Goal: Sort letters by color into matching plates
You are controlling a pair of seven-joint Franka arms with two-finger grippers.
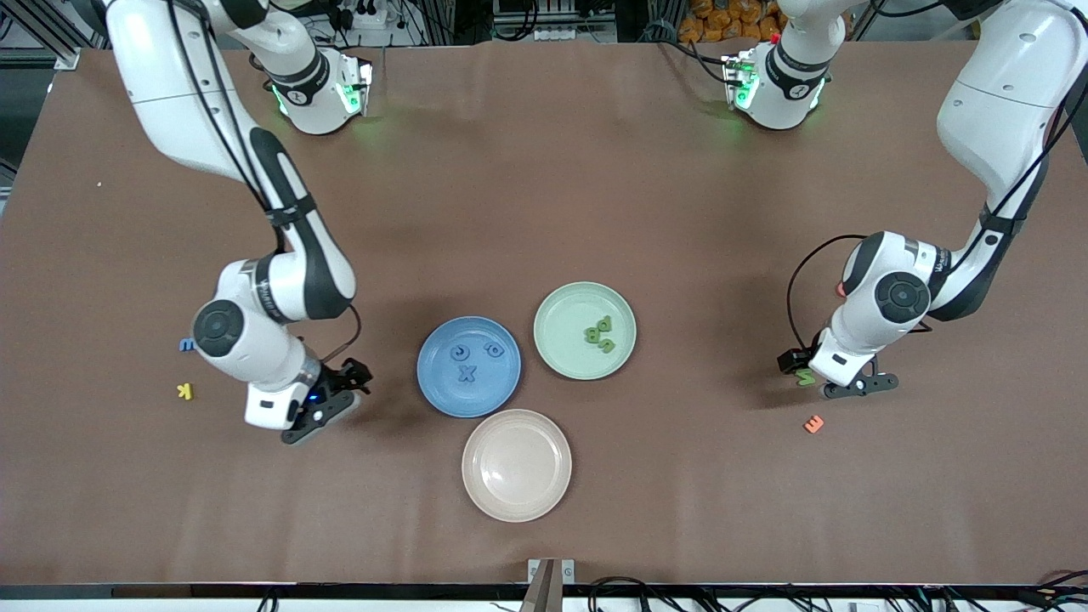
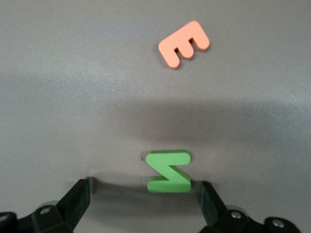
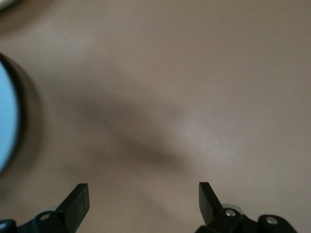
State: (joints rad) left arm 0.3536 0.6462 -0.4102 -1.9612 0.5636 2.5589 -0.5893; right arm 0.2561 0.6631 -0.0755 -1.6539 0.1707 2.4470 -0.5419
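Desk [image 1: 544,170]: brown, matte.
Left end effector [image 2: 146,196]: spread wide around small flat green foam letter [image 2: 168,171].
Right end effector [image 3: 143,196]: wide, empty, beside round blue plate [image 1: 468,366].

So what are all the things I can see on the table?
Blue plate: one, holding three blue letters.
Green plate: one, beside it, holding three green letters.
Cream plate: one, nearest the front camera.
Green Z: one, under the left gripper.
Orange E: one, near the Z.
Blue letter, yellow K: one each, toward the right arm's end.
Left gripper: open around the Z.
Right gripper: open over bare table by the blue plate.
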